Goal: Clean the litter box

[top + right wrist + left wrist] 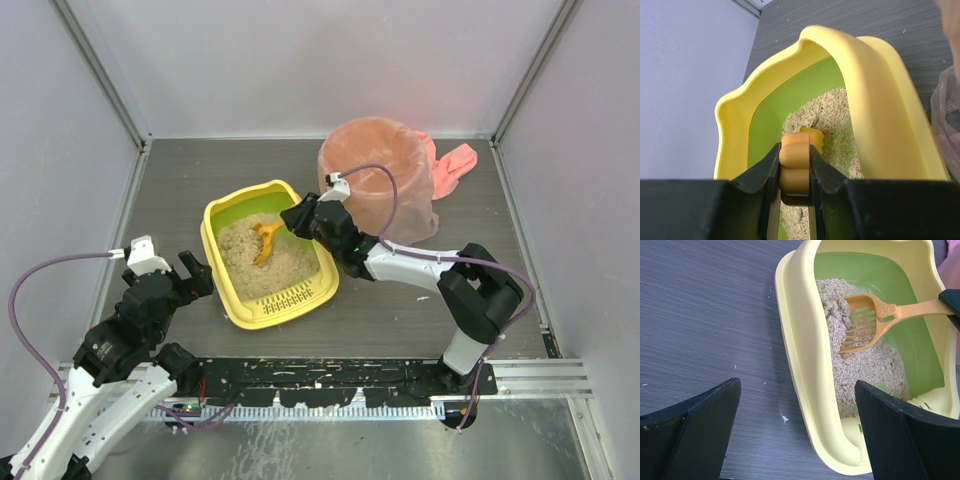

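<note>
We see litter box (209,236) mid tabletop (420,300), just L of pink-bagged bin (385,175). R pincer (297,218) clenched on orange scoop (266,239) handle, scoop head down on litter (245,265) inside box. L pincer (200,275) released, spread wide, hovering beside box's near-L rim.

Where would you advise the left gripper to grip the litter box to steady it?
Its long left rim: the litter box wall there is upright, bare and nearest the open left gripper, which could likely straddle it from above, clear of the orange scoop.
</note>
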Robot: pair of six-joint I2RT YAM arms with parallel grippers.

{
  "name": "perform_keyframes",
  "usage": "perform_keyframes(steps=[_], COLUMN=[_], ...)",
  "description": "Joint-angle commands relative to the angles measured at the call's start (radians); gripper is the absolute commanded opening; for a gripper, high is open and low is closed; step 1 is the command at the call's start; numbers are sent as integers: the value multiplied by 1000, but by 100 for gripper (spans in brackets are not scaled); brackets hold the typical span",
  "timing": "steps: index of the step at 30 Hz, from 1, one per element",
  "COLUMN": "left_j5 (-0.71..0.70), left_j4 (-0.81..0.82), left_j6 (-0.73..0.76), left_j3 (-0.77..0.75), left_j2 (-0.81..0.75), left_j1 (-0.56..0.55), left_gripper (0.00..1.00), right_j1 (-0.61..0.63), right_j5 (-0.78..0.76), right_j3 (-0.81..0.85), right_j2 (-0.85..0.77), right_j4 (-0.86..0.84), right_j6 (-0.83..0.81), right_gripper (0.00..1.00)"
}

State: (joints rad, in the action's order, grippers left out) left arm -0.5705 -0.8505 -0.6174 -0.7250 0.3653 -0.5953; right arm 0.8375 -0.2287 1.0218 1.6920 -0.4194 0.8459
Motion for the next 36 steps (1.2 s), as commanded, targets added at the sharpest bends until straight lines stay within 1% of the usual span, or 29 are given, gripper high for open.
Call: perform_keyframes(steps=[1, 6, 12, 17, 25, 29, 36], left_j5=[0, 3, 4, 6, 19, 24, 28], left_j4=[23, 23, 24, 22, 23, 50, 54], left_j6=[1, 2, 2, 2, 4, 5, 8], left_j3=[-4, -4, -4, -4, -2, -2, -1], left_j2=[11, 15, 12, 5, 9, 11, 18], left_j1=[2, 3, 3, 3, 2, 3, 3], left_gripper=[98, 98, 98, 98, 98, 98, 98], right_j1=[21, 22, 22, 23, 33, 42, 55], right_j5=[-58, -108, -146, -174, -214, -233, -276], right_j3=[-59, -91, -79, -105, -211, -271, -383], right_j2=[-41, -84, -126, -153, -218, -248, -313], right_j4=[-32, -45, -10, -2, -58, -98, -186], right_j6=[156, 174, 170, 216, 313, 364, 412], right_gripper=[1, 1, 1, 1, 1, 1, 1])
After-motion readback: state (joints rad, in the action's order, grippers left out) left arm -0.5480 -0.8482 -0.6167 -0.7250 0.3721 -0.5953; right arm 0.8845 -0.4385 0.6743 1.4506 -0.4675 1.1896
